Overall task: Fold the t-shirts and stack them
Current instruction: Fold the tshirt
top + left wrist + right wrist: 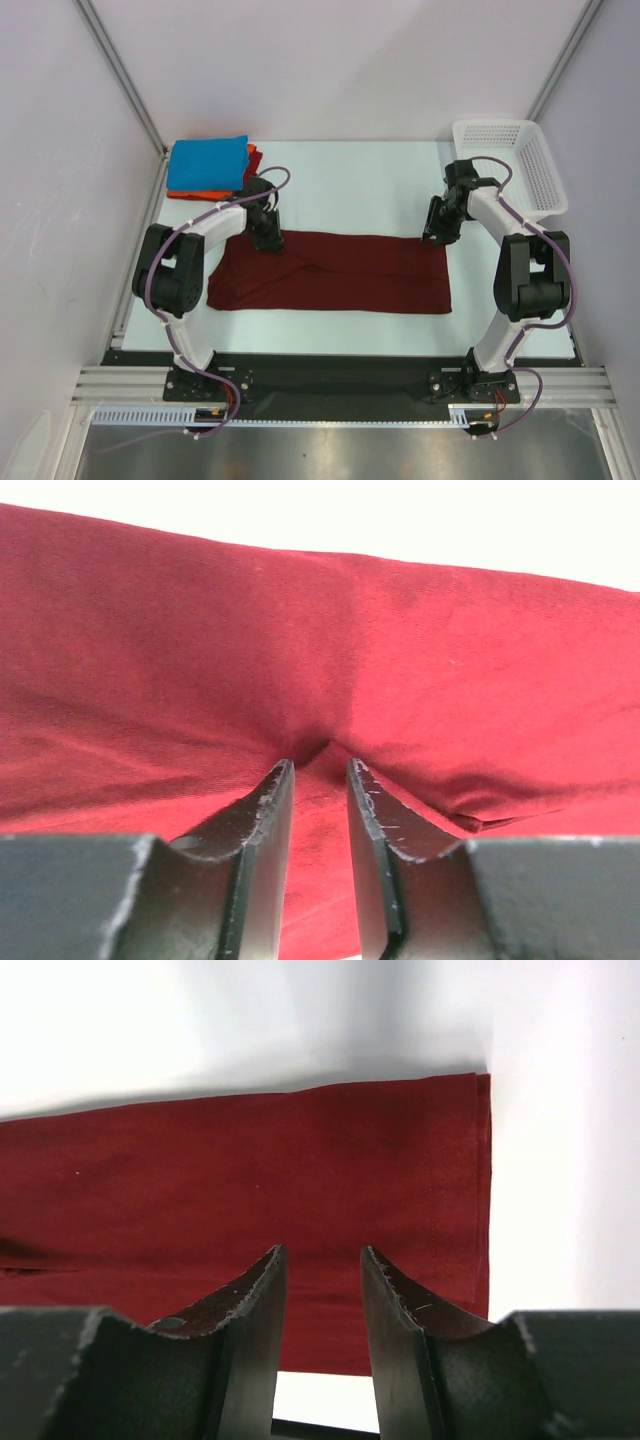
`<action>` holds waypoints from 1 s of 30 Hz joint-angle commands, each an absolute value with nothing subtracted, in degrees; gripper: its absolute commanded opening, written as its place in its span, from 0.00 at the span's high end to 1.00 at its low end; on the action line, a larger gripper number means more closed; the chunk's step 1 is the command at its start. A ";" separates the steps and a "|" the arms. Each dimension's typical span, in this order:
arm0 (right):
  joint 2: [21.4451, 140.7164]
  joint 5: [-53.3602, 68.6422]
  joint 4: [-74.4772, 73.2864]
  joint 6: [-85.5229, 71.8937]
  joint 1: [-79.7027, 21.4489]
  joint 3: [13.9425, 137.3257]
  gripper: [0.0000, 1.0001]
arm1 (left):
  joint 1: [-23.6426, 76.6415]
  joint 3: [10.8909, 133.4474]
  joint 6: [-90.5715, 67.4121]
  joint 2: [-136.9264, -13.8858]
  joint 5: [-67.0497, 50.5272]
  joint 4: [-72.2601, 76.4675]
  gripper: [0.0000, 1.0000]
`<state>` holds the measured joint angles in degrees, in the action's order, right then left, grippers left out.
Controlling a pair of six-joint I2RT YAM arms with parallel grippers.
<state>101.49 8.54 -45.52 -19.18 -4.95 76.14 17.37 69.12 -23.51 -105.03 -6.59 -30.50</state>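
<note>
Near, on the pale table (350, 190): the dark maroon red cloth t-shirt (330, 275) lies flat as a long band running 9 to 3 o'clock, with no sleeves showing; judged step: taking hold of the far long edge for the next fold.
At the band's 11 o'clock, on that far edge, is the left gripper (318, 765); its jaws are drawn close with cloth puckered up between the tips, still closing and not yet pinching the shirt.
At the band's 1 o'clock corner, just inside the hemmed end, is the right gripper (322, 1252); its jaws are parted, the cloth beneath is flat and unpuckered, and nothing is gripped.
Next move, as a judgement: the left finishes closing and the right closes on its corner; both then lift level and carry the edge toward 6 o'clock, evenly, or the band skews.
Far, at the table's 10 o'clock: a bright blue cloth t-shirt (208, 163) sits folded on an orange-red cloth t-shirt (195, 194); likely the stack to join.
Far, at 2 o'clock: a white plastic mesh basket (545, 180), well apart from the band.
</note>
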 commanded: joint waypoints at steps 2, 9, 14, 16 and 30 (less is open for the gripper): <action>98.61 10.02 -45.09 -18.37 -4.57 75.94 0.59 | 17.84 70.49 -23.99 -105.65 -4.66 -29.71 0.82; 98.61 10.37 -45.09 -18.54 -4.66 75.94 0.59 | 19.51 70.05 -24.17 -102.75 -2.20 -29.79 1.00; 98.17 10.11 -45.53 -18.54 -4.83 75.94 0.59 | 22.05 67.16 -26.01 -96.08 -0.36 -31.46 1.00; 97.82 10.20 -45.53 -18.46 -4.92 75.85 0.59 | 23.20 65.84 -27.06 -93.62 -0.18 -32.60 1.00; 96.50 10.72 -44.65 -18.81 -7.29 73.83 0.59 | 33.65 47.21 -38.66 -76.38 1.32 -33.05 0.91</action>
